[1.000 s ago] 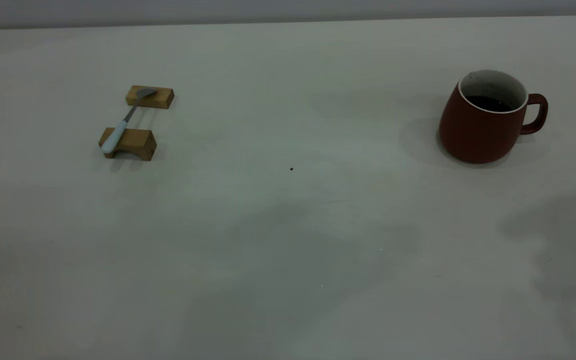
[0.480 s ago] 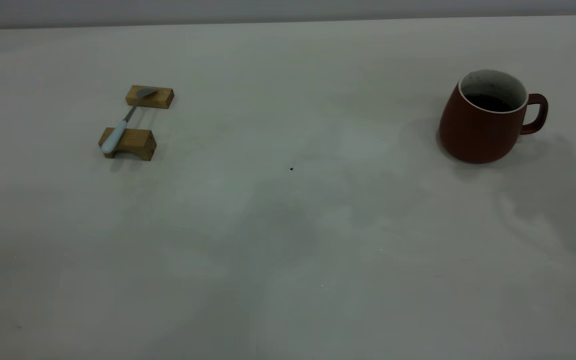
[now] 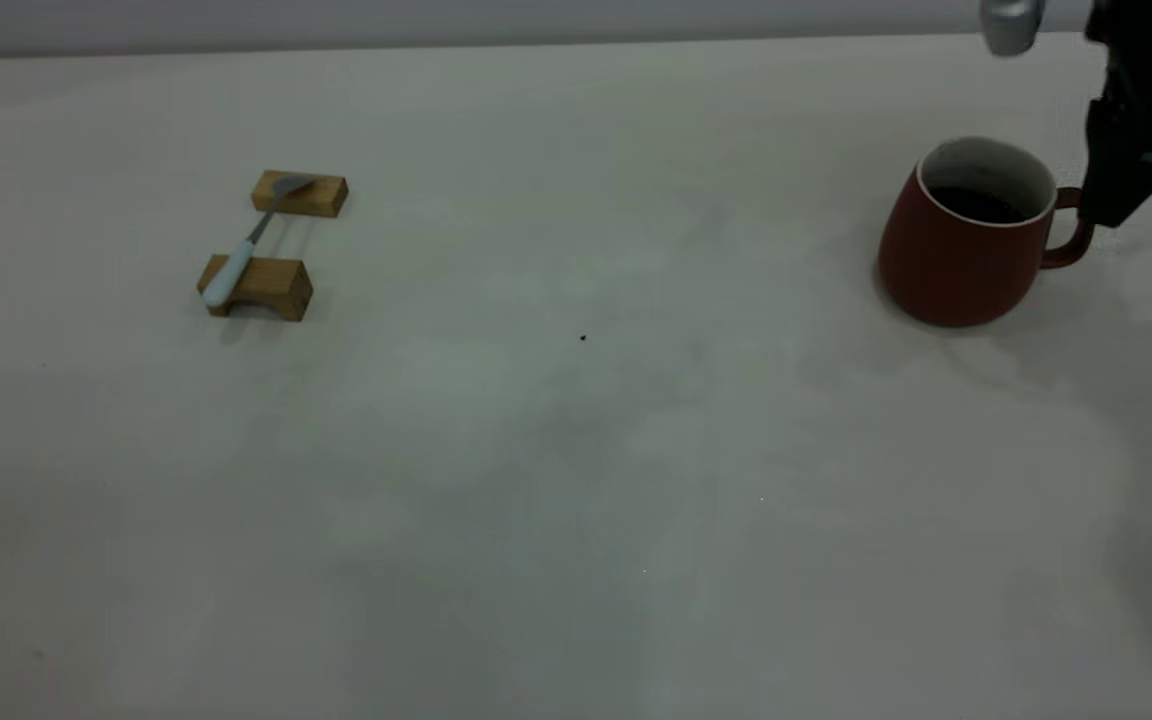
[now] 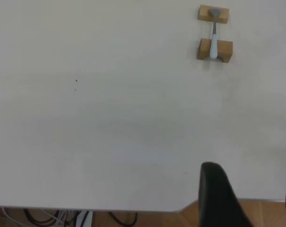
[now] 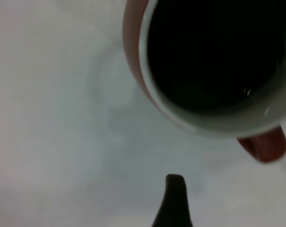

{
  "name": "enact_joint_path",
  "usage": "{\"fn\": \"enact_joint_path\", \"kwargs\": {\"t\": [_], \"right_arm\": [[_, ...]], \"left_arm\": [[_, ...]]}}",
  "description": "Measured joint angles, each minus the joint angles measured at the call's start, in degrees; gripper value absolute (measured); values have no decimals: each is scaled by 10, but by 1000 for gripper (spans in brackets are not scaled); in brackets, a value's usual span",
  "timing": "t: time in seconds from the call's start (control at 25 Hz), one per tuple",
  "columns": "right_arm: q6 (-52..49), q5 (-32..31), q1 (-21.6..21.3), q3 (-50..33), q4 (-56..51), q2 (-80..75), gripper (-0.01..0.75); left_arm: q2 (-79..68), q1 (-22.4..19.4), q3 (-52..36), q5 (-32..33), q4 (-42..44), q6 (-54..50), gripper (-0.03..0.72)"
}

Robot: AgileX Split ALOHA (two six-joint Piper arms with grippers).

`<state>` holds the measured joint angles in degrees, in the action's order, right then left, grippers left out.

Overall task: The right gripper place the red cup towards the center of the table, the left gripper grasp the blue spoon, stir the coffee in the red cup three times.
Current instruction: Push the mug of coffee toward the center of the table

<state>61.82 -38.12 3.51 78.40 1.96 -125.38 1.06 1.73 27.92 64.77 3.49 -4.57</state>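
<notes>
1. Over at the table's (image 3: 576,480) right side, the right gripper (image 3: 1116,195) hung just beside the handle of the red cup (image 3: 961,255); its fingers were apart.
2. That cup stood upright on the table, well to the right, with dark coffee (image 3: 976,207) inside.
3. Far to the left, the blue spoon (image 3: 236,260) lay bridging two wooden blocks (image 3: 271,285).
4. From the left wrist view, the left gripper (image 4: 249,198) sat near the table edge, fingers (image 4: 216,194) apart, well away from the spoon.

Exterior low across table (image 3: 576,450); right wrist view straight down, left wrist view slanted.
</notes>
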Motion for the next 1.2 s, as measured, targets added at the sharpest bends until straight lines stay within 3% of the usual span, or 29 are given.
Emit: {"fn": "enact_joint_path", "kwargs": {"t": [0.56, 0.72, 1.0, 1.2], "right_arm": [[32, -8, 0, 62, -6, -85, 650], [33, -5, 0, 63, -8, -93, 523], [36, -9, 8, 63, -27, -104, 175], [32, 1, 30, 63, -29, -104, 168]], "left_arm": [[0, 0, 0, 0, 0, 0, 426], [0, 0, 0, 0, 0, 0, 426], [0, 0, 0, 0, 0, 0, 426], [0, 0, 0, 0, 0, 0, 426]]}}
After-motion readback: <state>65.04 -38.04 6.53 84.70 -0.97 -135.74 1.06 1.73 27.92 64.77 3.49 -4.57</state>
